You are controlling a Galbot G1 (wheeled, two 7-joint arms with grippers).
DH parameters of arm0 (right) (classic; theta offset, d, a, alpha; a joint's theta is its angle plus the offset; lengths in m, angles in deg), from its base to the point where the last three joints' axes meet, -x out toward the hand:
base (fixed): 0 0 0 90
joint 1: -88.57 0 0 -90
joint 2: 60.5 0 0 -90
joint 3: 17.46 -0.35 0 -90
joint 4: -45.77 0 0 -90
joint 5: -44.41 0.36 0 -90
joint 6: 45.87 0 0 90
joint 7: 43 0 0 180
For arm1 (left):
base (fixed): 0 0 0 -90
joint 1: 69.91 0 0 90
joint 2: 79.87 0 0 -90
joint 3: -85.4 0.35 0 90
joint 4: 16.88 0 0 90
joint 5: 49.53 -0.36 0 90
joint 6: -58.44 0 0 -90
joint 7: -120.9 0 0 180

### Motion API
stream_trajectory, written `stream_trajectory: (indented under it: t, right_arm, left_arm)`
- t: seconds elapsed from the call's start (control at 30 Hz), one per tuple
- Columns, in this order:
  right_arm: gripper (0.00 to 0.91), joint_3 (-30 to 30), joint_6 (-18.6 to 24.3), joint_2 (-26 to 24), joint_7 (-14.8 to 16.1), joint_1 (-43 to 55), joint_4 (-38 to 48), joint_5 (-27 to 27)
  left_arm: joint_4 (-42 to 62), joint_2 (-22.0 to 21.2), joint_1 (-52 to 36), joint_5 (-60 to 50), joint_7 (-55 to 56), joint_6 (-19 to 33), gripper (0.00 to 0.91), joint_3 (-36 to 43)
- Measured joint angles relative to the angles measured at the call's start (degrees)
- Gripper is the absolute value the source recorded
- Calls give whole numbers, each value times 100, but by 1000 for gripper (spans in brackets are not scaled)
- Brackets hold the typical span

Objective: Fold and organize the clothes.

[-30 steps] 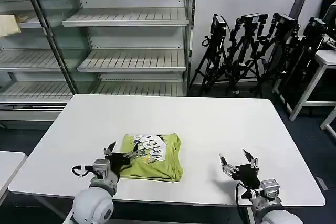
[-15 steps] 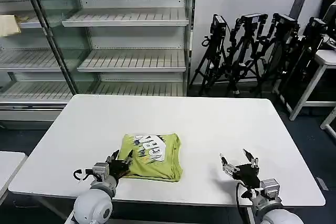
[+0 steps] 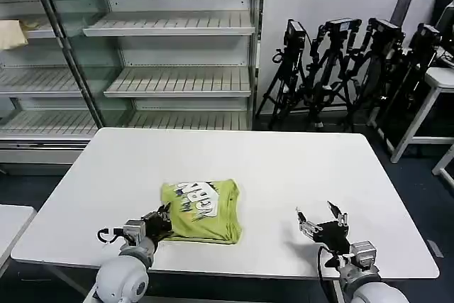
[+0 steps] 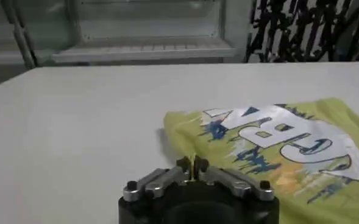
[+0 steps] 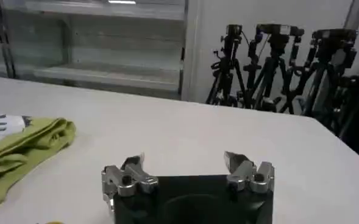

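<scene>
The clothes are one lime shirt [image 3: 202, 211], folded into a small square with a white and blue print on top. It lies near the front left of the white table [image 3: 284, 168]. My left gripper [image 3: 159, 221] is at the shirt's near left edge and is shut on a pinch of the fabric. In the left wrist view the fingertips [image 4: 192, 163] meet with yellow cloth between them, and the shirt [image 4: 277, 146] spreads out beyond. My right gripper [image 3: 320, 221] rests open near the front right edge, apart from the shirt. The right wrist view shows it [image 5: 185, 161] with nothing between its fingers and the shirt [image 5: 21, 149] off to one side.
Glass-fronted metal shelves [image 3: 170, 26] stand behind the table, with a pale cream cloth [image 3: 13, 33] on one at far left. Black tripods [image 3: 355, 62] lean at the back right. Another white table [image 3: 440, 79] is at the right, and a low one [image 3: 10, 218] at the left.
My left gripper has come down and closed on the shirt's near left edge. The shirt has slid slightly left and turned a little. The right arm has not moved.
</scene>
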Motion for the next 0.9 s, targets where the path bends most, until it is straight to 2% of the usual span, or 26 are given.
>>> stream_trajectory:
  t: [0.3,0.5,0.63,0.77,0.9]
  right_arm:
    - [907,22,57,-38,2,33,10,44]
    - [907,45,125,-30,19,66,19,80]
    - [907,105,139,-41,20,116,43,80]
    - [907,112,161,-75,20,133,71,87]
    - [907,76,191,-127,20,90,85,117]
  left_arm:
    - [-31,522,140,-525,-586,-27,10,-733]
    - [70,1202,243,-1122,-1260,-15,0,-1793]
    - [-76,1492,273,-1610,-1739,9,0,-2461]
    - [-538,1519,392,-2146,-2059,106,0,-2682]
    - [-856,1219,566,-2784,-2186,365,10,-2398]
